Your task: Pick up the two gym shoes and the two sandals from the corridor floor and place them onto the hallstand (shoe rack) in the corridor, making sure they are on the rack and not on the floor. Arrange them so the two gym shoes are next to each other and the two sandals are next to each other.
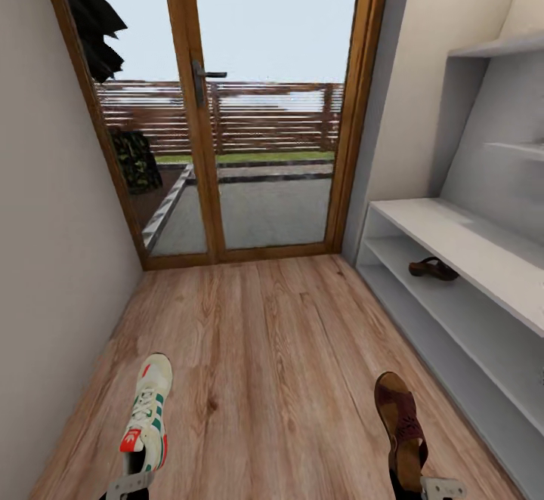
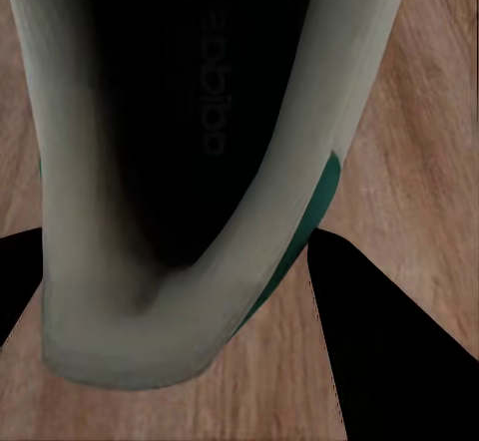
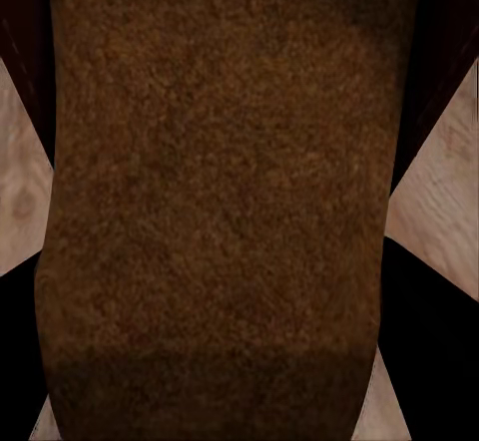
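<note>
Head view: a narrow hallway with a wood-plank floor [image 1: 272,349] ends at a glazed door [image 1: 219,107]. At lower left the left claw [image 1: 128,485] holds a white sneaker [image 1: 147,413] with green stripes by its heel, toe pointing ahead. At lower right the right claw [image 1: 442,487] holds a brown sandal [image 1: 400,428] the same way. Both seem carried clear of the boards, probably for transport. On the right, the pale shoe rack [image 1: 453,232] already has the other sandal [image 1: 433,268] on its upper open shelf.

Left wrist view: the fingers [image 2: 384,341] close on the sneaker's [image 2: 190,192] padded heel collar; its lining is dark.

Right wrist view: the suede-like insole of the sandal [image 3: 220,202] sits between dark fingers [image 3: 434,341], gripped.
</note>
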